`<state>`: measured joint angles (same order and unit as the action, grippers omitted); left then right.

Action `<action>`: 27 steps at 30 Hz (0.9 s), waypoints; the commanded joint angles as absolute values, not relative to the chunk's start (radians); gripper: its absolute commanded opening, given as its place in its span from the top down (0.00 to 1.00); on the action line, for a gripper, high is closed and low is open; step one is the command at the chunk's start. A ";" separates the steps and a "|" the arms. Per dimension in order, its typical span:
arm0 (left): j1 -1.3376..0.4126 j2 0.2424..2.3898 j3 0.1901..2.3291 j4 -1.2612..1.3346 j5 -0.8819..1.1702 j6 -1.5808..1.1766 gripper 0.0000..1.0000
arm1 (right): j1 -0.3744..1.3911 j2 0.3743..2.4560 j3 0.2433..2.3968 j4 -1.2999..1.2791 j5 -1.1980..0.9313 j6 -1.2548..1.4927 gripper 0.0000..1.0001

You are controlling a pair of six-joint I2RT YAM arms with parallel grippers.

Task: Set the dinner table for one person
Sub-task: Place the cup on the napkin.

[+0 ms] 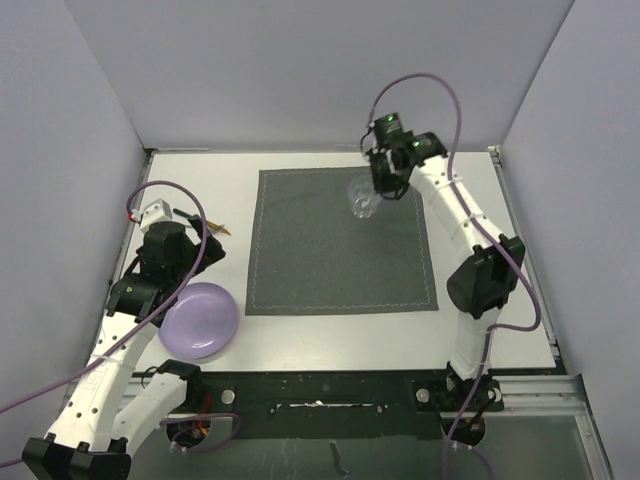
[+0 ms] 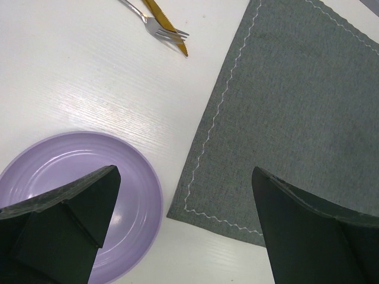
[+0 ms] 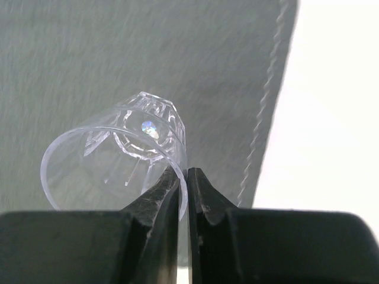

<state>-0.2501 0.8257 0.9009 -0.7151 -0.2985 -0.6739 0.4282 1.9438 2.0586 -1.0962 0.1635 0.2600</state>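
One cup, rim pinched, overhead perhaps tilted

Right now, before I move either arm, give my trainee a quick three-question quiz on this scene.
1. True or false: the right hand is shut on the rim of the clear cup.
2. Fill in: the left hand is ___ (open or shut).
3. Where does the purple plate lie?
A. on the white table, left of the grey placemat
B. in the middle of the placemat
C. under the cup

Key: 1 true; 2 open; 3 A.
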 commanded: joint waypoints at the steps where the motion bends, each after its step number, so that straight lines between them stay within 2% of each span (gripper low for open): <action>1: -0.243 0.778 0.888 -0.735 -0.283 -0.686 0.05 | 0.319 2.074 2.344 -1.171 0.068 0.190 1.00; 6: -0.244 0.784 0.872 -0.741 -0.264 -0.684 0.05 | 0.196 2.241 2.558 -1.230 -0.039 0.193 1.00; 14: -0.243 0.816 0.829 -0.729 -0.217 -0.687 0.05 | 0.092 2.246 2.405 -1.168 -0.089 0.211 1.00; 27: -0.244 0.825 0.835 -0.740 -0.208 -0.682 0.06 | 0.085 2.276 2.363 -1.171 -0.087 0.211 1.00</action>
